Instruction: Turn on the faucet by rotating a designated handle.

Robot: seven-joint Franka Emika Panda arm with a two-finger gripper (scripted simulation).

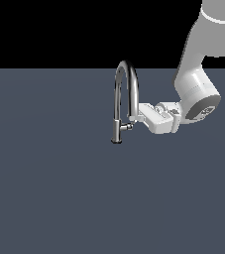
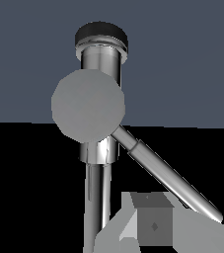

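- I have the gripper [image 1: 135, 115] level and side-on, its tips by the handle [image 1: 127, 126], which sticks out of the lower stem of the faucet [image 1: 120, 104] toward the exterior view's right.
- I cannot tell how the jaws stand; only one finger [image 2: 153, 225] shows in the wrist view, just beside the handle [image 2: 168, 178].
- I would push near the bar's outer end, sweeping slowly around the handle's hub and keeping clear of the arched spout.
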